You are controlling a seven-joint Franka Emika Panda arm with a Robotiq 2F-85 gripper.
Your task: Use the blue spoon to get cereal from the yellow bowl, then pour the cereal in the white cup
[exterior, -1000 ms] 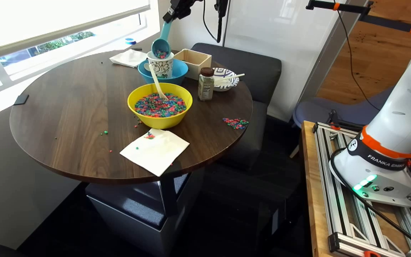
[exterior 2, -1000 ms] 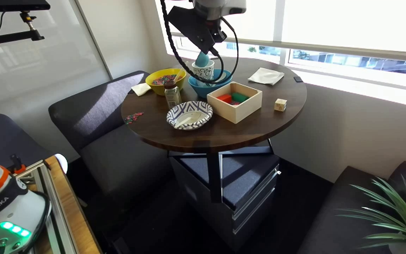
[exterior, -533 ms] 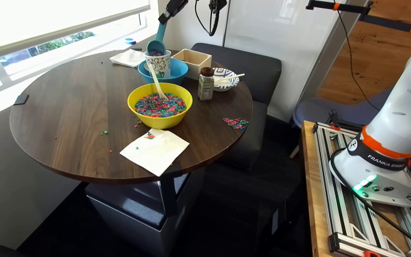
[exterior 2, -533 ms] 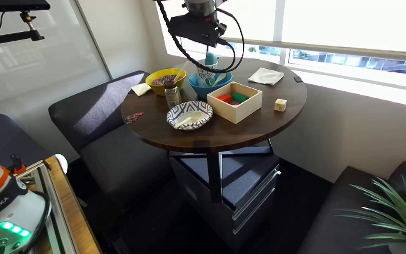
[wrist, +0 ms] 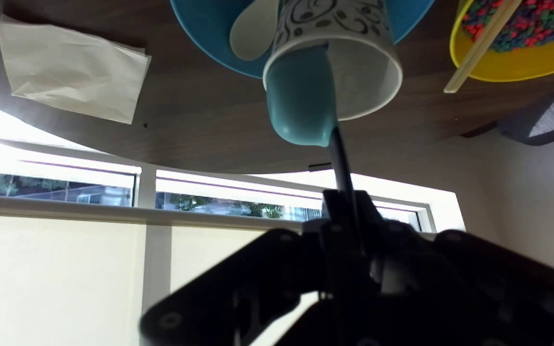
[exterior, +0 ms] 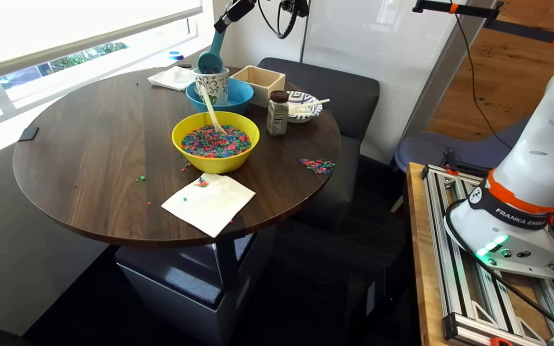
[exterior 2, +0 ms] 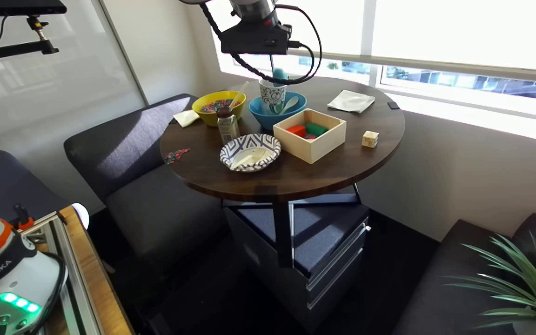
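The blue spoon [exterior: 209, 61] is held scoop-down, its scoop over and partly inside the mouth of the white cup [exterior: 217, 87], a white paper cup with dark swirls. A little cereal shows dark in the scoop. My gripper [exterior: 220, 24] is shut on the spoon's handle, above the cup; in the wrist view the dark fingers [wrist: 351, 204] pinch the thin handle. There the scoop [wrist: 302, 96] touches or overlaps the cup's rim [wrist: 395, 81], and the cup's floor is hidden. The yellow bowl [exterior: 215, 166] holds much cereal [exterior: 200, 144] and stands apart, in front.
The cup stands in a blue bowl [exterior: 245, 96] with a white spoon [exterior 2: 289, 105]. Another white spoon [exterior: 212, 110] leans in the yellow bowl. Nearby are a spice jar [exterior: 277, 115], wooden box [exterior: 260, 84], patterned dish [exterior 2: 250, 152], block [exterior 2: 370, 138] and napkins [exterior: 209, 204].
The gripper and spoon have shifted slightly, and the spoon's scoop is still at the cup's mouth. Less cereal shows in the scoop. The cup has shifted slightly inside the blue bowl.
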